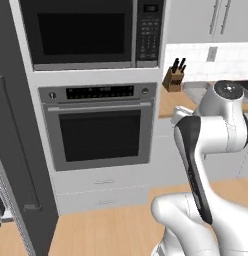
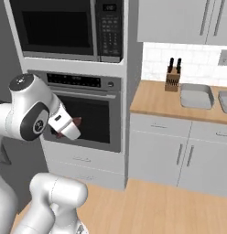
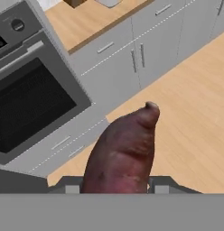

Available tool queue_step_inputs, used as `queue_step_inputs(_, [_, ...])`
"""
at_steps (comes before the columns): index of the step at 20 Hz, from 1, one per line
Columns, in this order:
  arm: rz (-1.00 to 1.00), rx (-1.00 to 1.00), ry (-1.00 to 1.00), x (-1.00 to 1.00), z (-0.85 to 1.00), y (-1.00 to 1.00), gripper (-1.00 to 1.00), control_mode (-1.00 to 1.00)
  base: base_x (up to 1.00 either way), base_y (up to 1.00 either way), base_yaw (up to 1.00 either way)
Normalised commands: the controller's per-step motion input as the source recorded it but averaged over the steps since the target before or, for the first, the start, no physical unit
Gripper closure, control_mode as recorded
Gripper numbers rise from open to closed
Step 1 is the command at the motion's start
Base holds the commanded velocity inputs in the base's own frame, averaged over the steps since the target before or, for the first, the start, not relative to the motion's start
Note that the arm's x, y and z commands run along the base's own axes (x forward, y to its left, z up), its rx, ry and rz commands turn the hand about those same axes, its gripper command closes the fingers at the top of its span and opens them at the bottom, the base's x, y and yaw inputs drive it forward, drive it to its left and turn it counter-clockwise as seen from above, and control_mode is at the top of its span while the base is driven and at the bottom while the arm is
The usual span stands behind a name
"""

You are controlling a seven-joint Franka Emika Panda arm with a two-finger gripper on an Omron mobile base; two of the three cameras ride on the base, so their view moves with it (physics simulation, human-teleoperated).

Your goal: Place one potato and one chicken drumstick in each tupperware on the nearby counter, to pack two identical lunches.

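My gripper is shut on the potato, a dark reddish-brown tapered lump that sticks out past the fingertips. In the right base view the gripper hangs in front of the wall oven with the potato's red tip showing. Two light-grey tupperware trays sit on the wooden counter, one beside the knife block and one at the frame's right edge. From the left base view, one tupperware shows behind my arm. The chicken drumstick is out of view.
A wall oven with a microwave above it stands left of the counter. A knife block sits at the counter's back. Grey cabinet doors run below. A dark fridge side is on the far left. Wooden floor lies ahead.
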Motion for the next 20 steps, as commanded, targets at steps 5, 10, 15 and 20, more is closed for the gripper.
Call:
queue_step_inputs(5, [0.00,0.00,0.00,0.00,0.00,0.00,1.00,1.00,0.86,-1.00,0.25])
queue_step_inputs(10, [0.00,0.00,0.00,0.00,0.00,0.00,1.00,1.00,0.81,-0.83,0.13])
queue_step_inputs(15, [0.00,0.00,0.00,0.00,0.00,0.00,1.00,1.00,1.00,0.50,-0.09])
queue_step_inputs(20, [0.00,0.00,0.00,0.00,0.00,0.00,1.00,1.00,0.79,-0.63,0.00])
